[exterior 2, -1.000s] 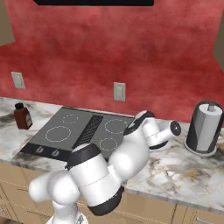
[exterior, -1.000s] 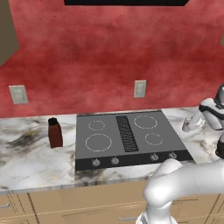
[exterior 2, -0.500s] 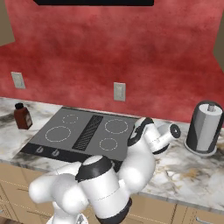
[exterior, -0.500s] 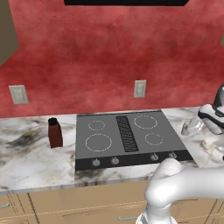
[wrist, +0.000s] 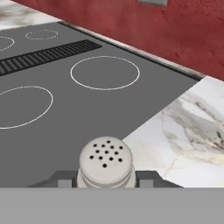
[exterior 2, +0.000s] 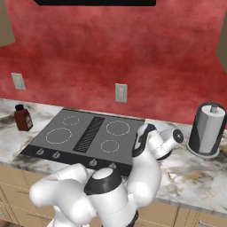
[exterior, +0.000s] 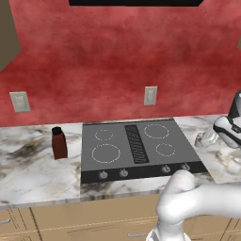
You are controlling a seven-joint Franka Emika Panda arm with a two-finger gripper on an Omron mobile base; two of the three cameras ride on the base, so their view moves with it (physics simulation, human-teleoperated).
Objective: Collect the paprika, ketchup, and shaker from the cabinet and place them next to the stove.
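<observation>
My gripper (wrist: 106,178) is shut on the shaker (wrist: 106,162), a small pale one with a perforated round top, held between the two dark fingertips (wrist: 63,179). It hangs low over the marble counter, just off the right edge of the stove (wrist: 57,78). In the left base view the shaker (exterior: 205,139) sits at the hand's tip, right of the stove (exterior: 150,157). The paprika (exterior: 59,143) stands on the counter left of the stove (exterior 2: 84,116), and shows as a brown jar (exterior 2: 22,117) in the right base view. The ketchup is out of view. A corner of the cabinet (exterior: 7,33) shows at the upper left.
A paper towel roll (exterior 2: 207,128) stands on the counter at the far right. Wall outlets (exterior: 150,95) sit on the red backsplash. My white arm (exterior 2: 106,195) bulks across the front of the counter. Drawer fronts run below the counter edge.
The hand with the shaker has sunk slightly toward the counter beside the stove, and the arm's elbow has shifted. The paprika has not moved.
</observation>
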